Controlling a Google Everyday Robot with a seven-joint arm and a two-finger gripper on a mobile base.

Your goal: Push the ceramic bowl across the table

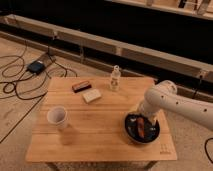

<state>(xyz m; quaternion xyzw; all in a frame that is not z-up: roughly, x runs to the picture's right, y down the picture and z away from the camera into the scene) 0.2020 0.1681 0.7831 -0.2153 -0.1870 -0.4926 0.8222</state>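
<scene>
The ceramic bowl (142,129) is wide, shallow and black, with orange-brown bits inside. It sits near the right front corner of the light-wood table (100,132). My white arm comes in from the right. The gripper (146,118) hangs over the bowl's far rim, at or just inside it. The arm hides part of that rim.
A white paper cup (57,117) stands at the table's left. A small clear bottle (115,78), a dark flat block (81,86) and a pale block (92,95) lie toward the back. Cables and a blue box (36,66) are on the floor at left.
</scene>
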